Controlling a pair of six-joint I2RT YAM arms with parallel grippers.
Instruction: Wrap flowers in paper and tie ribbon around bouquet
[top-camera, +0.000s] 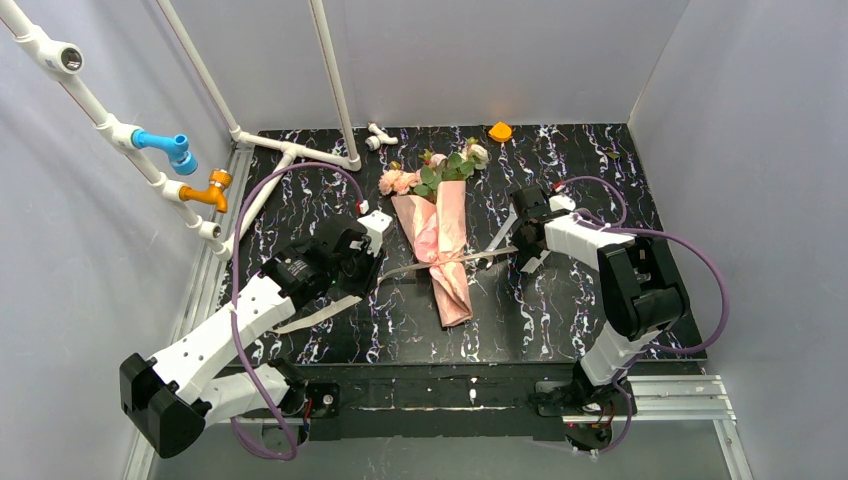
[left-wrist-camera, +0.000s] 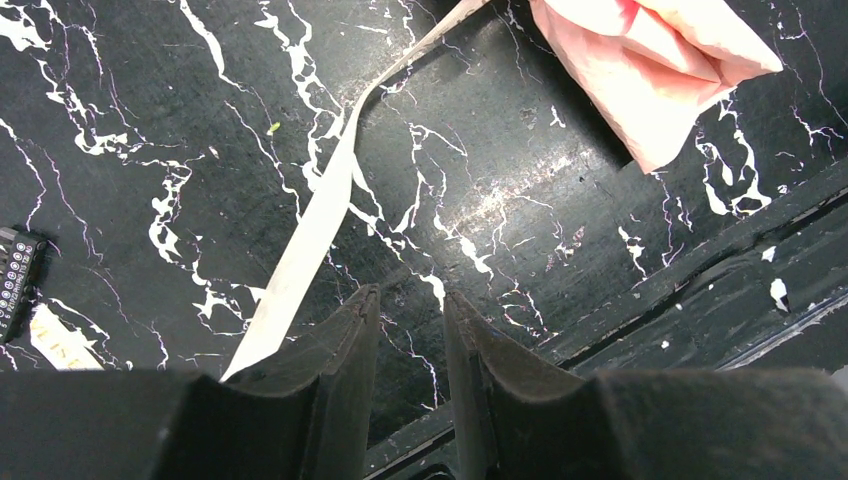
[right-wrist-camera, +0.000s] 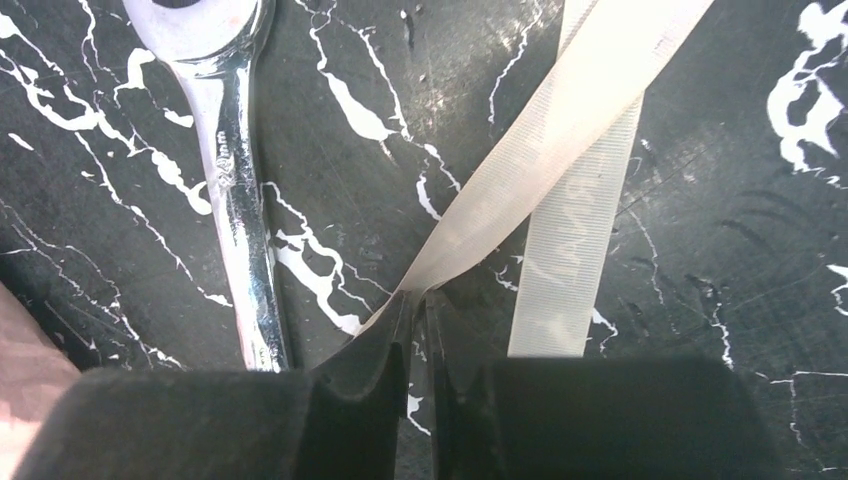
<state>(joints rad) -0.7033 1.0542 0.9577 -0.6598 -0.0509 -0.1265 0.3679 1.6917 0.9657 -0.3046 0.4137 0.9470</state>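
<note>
Near edge first. Left gripper (left-wrist-camera: 410, 295) is hovering just left of the bouquet (top-camera: 437, 225), by its narrow end, jaws standing apart and gripping nothing. The ribbon (left-wrist-camera: 320, 210) is trailing past the outer side of one jaw. It is crossing the bouquet's lower wrap and lying on the black marbled table (top-camera: 600, 160).

Right of the bouquet, right gripper (right-wrist-camera: 418, 298) is pinching the ribbon where two runs are crossing. Flowers (top-camera: 440, 165) are poking out of the paper (top-camera: 455, 290) at the bouquet's far end.

Judgement: keep the right pinch firm and low, let the left gripper take the loose tail, and pull evenly (paper is looking thin and may crush).

Spanner (right-wrist-camera: 235, 200), just right of the bouquet, is carrying a size stamp too blurred for reading. Nothing else legible.
</note>
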